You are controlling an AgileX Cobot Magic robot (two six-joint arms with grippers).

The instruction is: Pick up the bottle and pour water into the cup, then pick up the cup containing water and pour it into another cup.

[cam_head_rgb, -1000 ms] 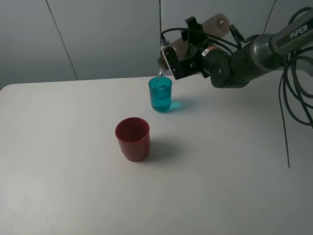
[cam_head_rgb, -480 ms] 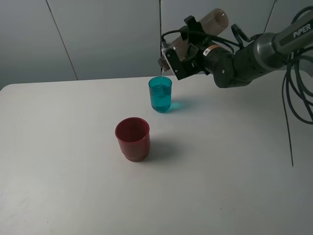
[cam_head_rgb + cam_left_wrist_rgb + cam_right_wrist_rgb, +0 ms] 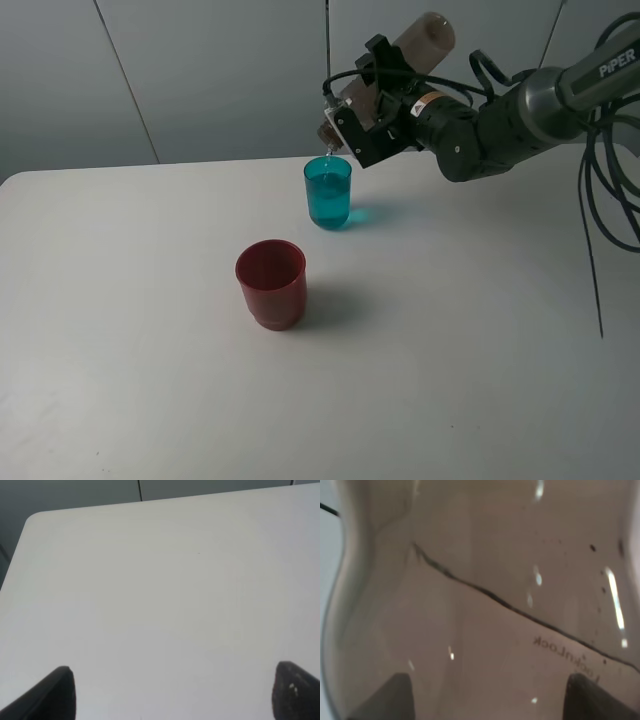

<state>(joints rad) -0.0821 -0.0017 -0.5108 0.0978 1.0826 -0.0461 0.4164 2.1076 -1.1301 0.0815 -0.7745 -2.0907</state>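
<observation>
The grey-brown translucent bottle [image 3: 415,42] is held by my right gripper [image 3: 385,98], tilted steeply with its neck down over the teal cup [image 3: 328,192]. The teal cup stands upright at the back middle of the table and holds water. The wider dark red cup [image 3: 271,283] stands upright nearer the front, apart from it. In the right wrist view the bottle's wall [image 3: 485,595] fills the picture between the fingertips [image 3: 395,700]. My left gripper [image 3: 172,692] is open over bare table; it is out of the exterior view.
The white table [image 3: 150,380] ends at its back edge just behind the teal cup, with a grey wall behind. Black cables [image 3: 600,200] hang at the right. The left wrist view shows the table's corner [image 3: 37,520].
My right gripper has tipped the bottle more steeply, its base rising up and left, while the neck stays over the teal cup. The cups have not moved.
</observation>
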